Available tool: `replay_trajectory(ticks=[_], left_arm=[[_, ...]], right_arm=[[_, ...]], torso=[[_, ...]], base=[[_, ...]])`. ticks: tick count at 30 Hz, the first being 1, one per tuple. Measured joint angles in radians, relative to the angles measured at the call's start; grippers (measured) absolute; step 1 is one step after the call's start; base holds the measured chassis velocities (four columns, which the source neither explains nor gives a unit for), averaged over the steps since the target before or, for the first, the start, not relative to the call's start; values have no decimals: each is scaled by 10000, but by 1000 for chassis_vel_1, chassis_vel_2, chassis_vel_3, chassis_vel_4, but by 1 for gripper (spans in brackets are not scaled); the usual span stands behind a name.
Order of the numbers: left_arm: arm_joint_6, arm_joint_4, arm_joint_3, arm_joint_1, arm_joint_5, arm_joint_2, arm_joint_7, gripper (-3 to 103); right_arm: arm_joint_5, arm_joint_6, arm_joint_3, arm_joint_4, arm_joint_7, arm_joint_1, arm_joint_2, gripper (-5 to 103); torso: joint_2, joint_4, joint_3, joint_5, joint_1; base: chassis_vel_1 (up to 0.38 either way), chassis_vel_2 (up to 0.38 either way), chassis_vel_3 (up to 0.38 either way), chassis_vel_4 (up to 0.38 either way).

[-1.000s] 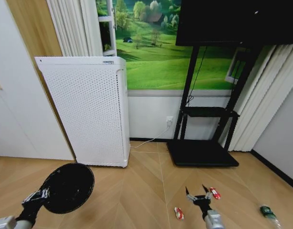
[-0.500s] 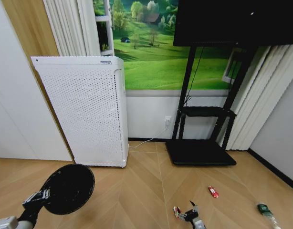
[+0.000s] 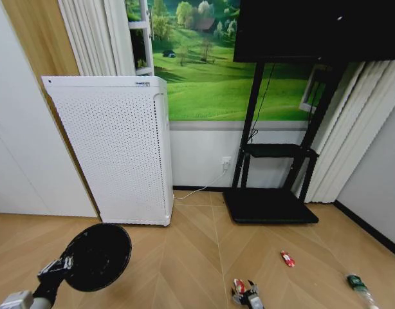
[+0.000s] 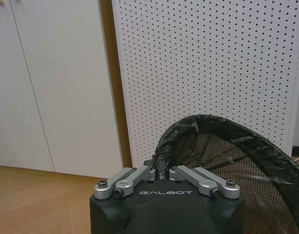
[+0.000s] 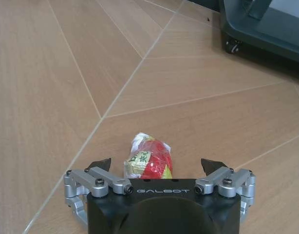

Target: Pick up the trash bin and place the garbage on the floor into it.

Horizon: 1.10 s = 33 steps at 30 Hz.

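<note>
The trash bin (image 3: 98, 256), a black mesh basket, hangs tilted above the floor at lower left with my left gripper (image 3: 56, 267) on its rim. The left wrist view shows that gripper (image 4: 160, 170) shut on the bin's (image 4: 227, 161) liner-wrapped rim. Three pieces of garbage lie on the floor: a red-and-white wrapper (image 3: 238, 285), a second red piece (image 3: 287, 258) and a green-labelled bottle (image 3: 356, 282). My right gripper (image 3: 250, 298) is low over the nearest wrapper. In the right wrist view it (image 5: 158, 164) stands open, its fingertips either side of the wrapper (image 5: 148, 158).
A tall white perforated unit (image 3: 117, 148) stands against the wall behind the bin. The black TV stand's base (image 3: 270, 207) sits on the floor beyond the garbage, its caster (image 5: 232, 46) ahead of my right gripper. Bare wood floor lies between them.
My right gripper has dropped lower and come over the nearest red-and-white wrapper. The held bin has shifted slightly. The head camera tilted a little at first.
</note>
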Motion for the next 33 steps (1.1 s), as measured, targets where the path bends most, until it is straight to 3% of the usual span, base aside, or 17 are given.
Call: replay_trajectory(ticks=[2, 5, 10, 11, 15, 23, 24, 30, 31, 32, 33], left_arm=[[23, 0, 50, 0, 1, 41, -15, 7], [43, -10, 69, -11, 0, 100, -36, 7], [57, -13, 54, -21, -26, 156, -56, 7], [57, -13, 54, -21, -26, 156, -56, 7], [58, -12, 83, -59, -37, 138, -61, 7], [92, 49, 264, -120, -128, 130, -57, 7], [157, 28, 338, -144, -334, 175, -93, 7], [436, -168, 892, -381, -1185, 501, -517, 7], [673, -390, 1120, -452, -2012, 562, -907, 7], [673, -390, 1120, -452, -2012, 562, -907, 7], [957, -683, 1372, -535, -3157, 558, -1501, 7]], right_arm=[[1, -12, 51, -214, -4, 108, 60, 103], [-9, -22, 80, -357, -68, 179, 82, 95], [-13, -12, 292, -475, -161, 199, 208, 74], [-13, -12, 292, -475, -161, 199, 208, 74], [-20, 4, 441, -452, -180, 93, 165, 52], [389, 191, 728, 82, -424, -108, -10, 33], [717, 322, 957, 660, -691, -303, -121, 28], [1365, 1048, 1869, 2401, -1452, -1037, -481, 28], [1558, 1280, 2098, 2854, -1735, -1195, -531, 28], [1558, 1280, 2098, 2854, -1735, -1195, -531, 28], [1809, 1544, 2246, 3402, -2096, -1312, -675, 28]], torso=[[0, 1, 0, 0, 0], [0, -2, 0, -1, 0], [0, 2, -1, 0, 0], [0, 2, -1, 0, 0], [0, 0, -1, 0, -1], [-1, -2, 1, 3, 0], [0, 2, 0, 4, 0], [0, -5, 0, -1, 0], [0, -6, 1, 0, 0], [0, -6, 1, 0, 0], [0, -5, 0, 4, 0]], base=[[0, 0, 0, 0], [0, 0, 0, 0], [0, 0, 0, 0], [0, 0, 0, 0], [0, 0, 0, 0], [0, 0, 0, 0], [0, 0, 0, 0], [0, 0, 0, 0], [0, 0, 0, 0], [0, 0, 0, 0], [0, 0, 0, 0]])
